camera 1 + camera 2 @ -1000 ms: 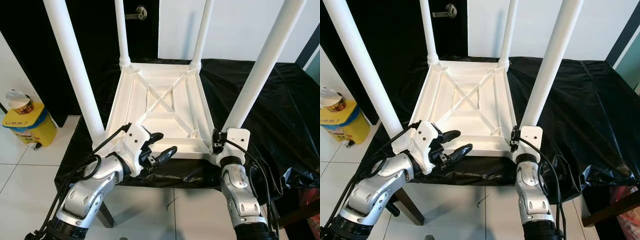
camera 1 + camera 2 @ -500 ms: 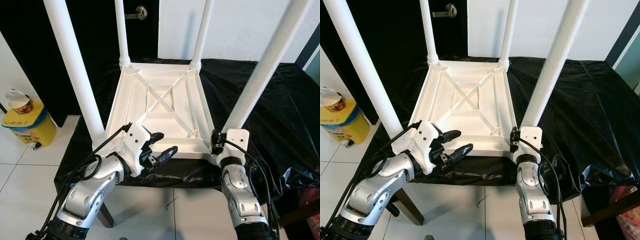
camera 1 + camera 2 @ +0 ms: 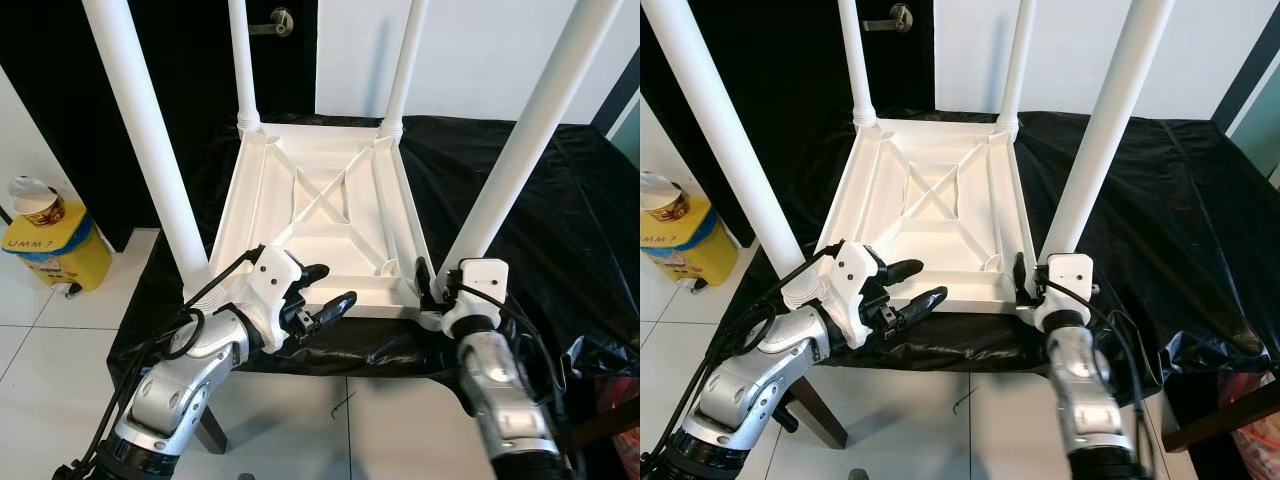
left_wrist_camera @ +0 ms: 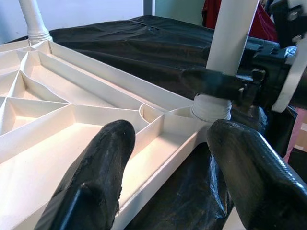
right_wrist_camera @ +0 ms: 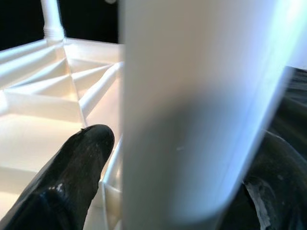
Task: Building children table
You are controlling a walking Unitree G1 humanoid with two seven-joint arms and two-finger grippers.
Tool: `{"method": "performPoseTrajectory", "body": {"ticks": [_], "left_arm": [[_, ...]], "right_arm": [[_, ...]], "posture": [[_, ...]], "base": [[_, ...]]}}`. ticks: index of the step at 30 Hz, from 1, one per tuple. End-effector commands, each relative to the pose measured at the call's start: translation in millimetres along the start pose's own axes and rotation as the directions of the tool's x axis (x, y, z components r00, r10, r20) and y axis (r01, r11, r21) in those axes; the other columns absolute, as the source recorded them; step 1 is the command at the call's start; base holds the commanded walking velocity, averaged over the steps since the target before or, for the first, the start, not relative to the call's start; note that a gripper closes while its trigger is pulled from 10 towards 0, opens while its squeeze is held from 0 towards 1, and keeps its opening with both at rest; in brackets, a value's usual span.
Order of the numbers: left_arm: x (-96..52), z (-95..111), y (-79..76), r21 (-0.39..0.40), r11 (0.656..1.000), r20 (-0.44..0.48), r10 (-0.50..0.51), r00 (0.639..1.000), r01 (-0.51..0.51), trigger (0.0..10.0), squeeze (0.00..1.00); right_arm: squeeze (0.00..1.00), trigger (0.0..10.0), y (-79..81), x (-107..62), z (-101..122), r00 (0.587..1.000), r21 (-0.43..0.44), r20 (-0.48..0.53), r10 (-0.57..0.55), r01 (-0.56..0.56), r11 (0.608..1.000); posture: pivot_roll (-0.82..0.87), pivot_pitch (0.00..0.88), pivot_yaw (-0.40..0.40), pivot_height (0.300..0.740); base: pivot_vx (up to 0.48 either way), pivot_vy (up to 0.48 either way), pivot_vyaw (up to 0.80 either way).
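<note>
A white children table (image 3: 320,200) lies upside down on a black cloth (image 3: 560,220), with its legs pointing up. My right gripper (image 3: 437,283) is open at the base of the near right leg (image 3: 510,160). In the right wrist view that leg (image 5: 192,110) stands between the black fingers (image 5: 72,172). My left gripper (image 3: 333,285) is open just above the table's front edge, left of centre, and holds nothing. Its two fingers (image 4: 103,163) straddle the front rim, and the right gripper (image 4: 225,84) open around the leg shows beyond them.
A yellow bin (image 3: 55,250) with a cup on top stands on the tiled floor to the left. A dark door with a metal handle (image 3: 280,22) is behind the table. The near left leg (image 3: 150,150) rises close to my left arm.
My right wrist has shifted a little to the right at the leg's base, and the near right leg's top has swayed slightly. The left gripper has stayed put.
</note>
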State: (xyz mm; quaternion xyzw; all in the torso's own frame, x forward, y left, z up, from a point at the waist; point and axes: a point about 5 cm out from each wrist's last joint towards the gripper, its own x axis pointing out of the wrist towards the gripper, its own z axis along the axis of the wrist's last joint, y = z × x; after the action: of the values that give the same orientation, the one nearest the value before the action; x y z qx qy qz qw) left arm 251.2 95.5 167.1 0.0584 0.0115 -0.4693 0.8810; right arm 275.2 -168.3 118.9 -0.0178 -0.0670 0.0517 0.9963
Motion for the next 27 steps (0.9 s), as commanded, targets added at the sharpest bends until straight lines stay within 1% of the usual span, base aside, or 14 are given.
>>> {"method": "performPoseTrajectory", "body": {"ticks": [1, 3, 4, 7, 8, 11, 12, 14, 17, 18, 19, 20, 22, 27], "left_arm": [[1.3, 0.7, 0.5, 0.009, 1.0, 0.001, -0.016, 1.0, 0.016, 10.0, 0.0], [2.4, 1.0, 0.7, 0.01, 1.0, 0.001, -0.019, 1.0, 0.019, 10.0, 0.0], [2.4, 1.0, 0.7, 0.01, 1.0, 0.001, -0.019, 1.0, 0.019, 10.0, 0.0], [2.7, 2.2, 1.9, 0.01, 1.0, 0.008, -0.012, 1.0, 0.012, 10.0, 0.0], [2.7, 2.2, 1.9, 0.01, 1.0, 0.008, -0.012, 1.0, 0.012, 10.0, 0.0], [3.0, 2.3, 1.8, 0.009, 1.0, 0.01, -0.01, 1.0, 0.01, 10.0, 0.0], [3.0, 2.3, 1.8, 0.009, 1.0, 0.01, -0.01, 1.0, 0.01, 10.0, 0.0], [4.1, 2.6, 1.8, 0.009, 1.0, 0.012, -0.014, 1.0, 0.014, 10.0, 0.0], [5.0, 3.0, 2.1, 0.013, 1.0, 0.011, -0.018, 1.0, 0.018, 10.0, 0.0], [6.1, 3.8, 2.5, 0.016, 1.0, 0.012, -0.022, 1.0, 0.022, 10.0, 0.0], [6.1, 3.8, 2.5, 0.016, 1.0, 0.012, -0.022, 1.0, 0.022, 10.0, 0.0], [6.7, 4.5, 3.2, 0.018, 1.0, 0.012, -0.025, 1.0, 0.025, 10.0, 0.0], [6.7, 4.5, 3.2, 0.018, 1.0, 0.012, -0.025, 1.0, 0.025, 10.0, 0.0], [8.6, 4.8, 3.2, 0.021, 0.999, 0.012, -0.032, 0.999, 0.032, 10.0, 0.0]], "right_arm": [[0.0, 10.0, -0.2, -1.1, 3.2, 0.996, 0.013, 0.017, 0.085, -0.085, 0.996], [0.0, 10.0, -3.8, 1.6, 5.3, 0.982, -0.009, 0.015, 0.189, -0.188, 0.982], [0.0, 10.0, -3.8, 1.6, 5.3, 0.982, -0.009, 0.015, 0.189, -0.188, 0.982], [0.0, 10.0, -7.7, 8.8, 6.8, 0.957, -0.026, 0.001, 0.291, -0.291, 0.956], [0.0, 10.0, -7.7, 8.8, 6.8, 0.957, -0.026, 0.001, 0.291, -0.291, 0.956], [0.0, 10.0, -8.7, 14.9, 8.9, 0.934, -0.038, -0.008, 0.357, -0.357, 0.933], [0.0, 10.0, -8.7, 14.9, 8.9, 0.934, -0.038, -0.008, 0.357, -0.357, 0.933], [0.0, 10.0, -9.8, 19.0, 8.4, 0.916, -0.051, -0.029, 0.4, -0.401, 0.915], [0.0, 10.0, -9.7, 19.9, 6.9, 0.906, -0.059, -0.045, 0.422, -0.424, 0.904], [0.0, 4.5, -10.9, 20.2, 4.5, 0.895, -0.065, -0.063, 0.441, -0.445, 0.893], [0.0, 4.5, -10.9, 20.2, 4.5, 0.895, -0.065, -0.063, 0.441, -0.445, 0.893], [0.0, 0.0, -12.5, 19.8, 1.6, 0.889, -0.065, -0.083, 0.451, -0.457, 0.887], [0.0, 0.0, -12.5, 19.8, 1.6, 0.889, -0.065, -0.083, 0.451, -0.457, 0.887], [0.0, 0.0, -18.6, 15.0, -6.5, 0.883, -0.055, -0.115, 0.456, -0.464, 0.884]], "posture": [[0.05, 0.0, -0.065, 0.74], [0.05, 0.0, -0.065, 0.74], [0.05, 0.0, -0.065, 0.74], [0.05, 0.0, -0.063, 0.74], [0.05, 0.0, -0.063, 0.74], [0.05, 0.0, -0.053, 0.74], [0.05, 0.0, -0.053, 0.74], [0.05, 0.0, -0.048, 0.74], [0.04, 0.0, -0.045, 0.74], [0.04, 0.0, -0.04, 0.74], [0.04, 0.0, -0.04, 0.74], [0.04, 0.0, -0.039, 0.74], [0.04, 0.0, -0.039, 0.74], [0.04, 0.0, -0.033, 0.74]], "base": [[0.0, 0.0, 0.0], [0.0, 0.0, 0.0], [0.0, 0.0, 0.0], [0.0, 0.0, 0.0], [0.0, 0.0, 0.0], [0.0, 0.0, 0.0], [0.0, 0.0, 0.0], [0.0, 0.0, 0.0], [0.0, 0.0, 0.0], [0.0, 0.0, 0.0], [0.0, 0.0, 0.0], [0.0, 0.0, 0.0], [0.0, 0.0, 0.0], [0.0, 0.0, 0.0]]}}
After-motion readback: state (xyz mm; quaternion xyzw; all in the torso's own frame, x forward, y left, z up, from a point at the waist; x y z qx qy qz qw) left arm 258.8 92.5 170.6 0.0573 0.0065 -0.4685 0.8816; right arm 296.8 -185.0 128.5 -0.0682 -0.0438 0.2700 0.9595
